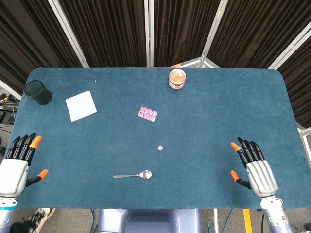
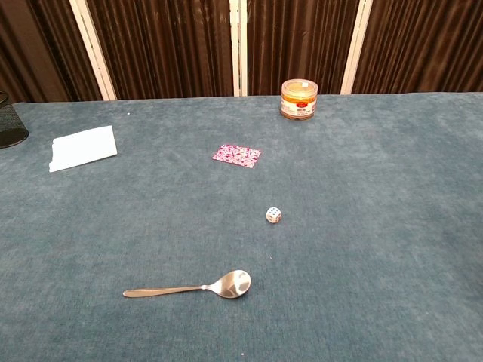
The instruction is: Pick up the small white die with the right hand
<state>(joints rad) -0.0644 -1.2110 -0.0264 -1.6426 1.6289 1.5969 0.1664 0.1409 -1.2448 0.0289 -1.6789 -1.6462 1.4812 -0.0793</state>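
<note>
The small white die (image 1: 160, 148) lies alone on the blue table (image 1: 209, 121) a little in front of its middle; the chest view shows the die (image 2: 273, 215) too. My right hand (image 1: 253, 167) hovers near the front right edge, well to the right of the die, its fingers spread and holding nothing. At the front left corner my left hand (image 1: 17, 163) is likewise spread and empty. Neither hand appears in the chest view.
A metal spoon (image 1: 133, 175) lies in front of the die, left of it. Behind the die is a pink patterned card (image 1: 147, 114). A round lidded jar (image 1: 177, 79) stands at the back; a white napkin (image 1: 80, 106) and a black cup (image 1: 38, 92) sit far left.
</note>
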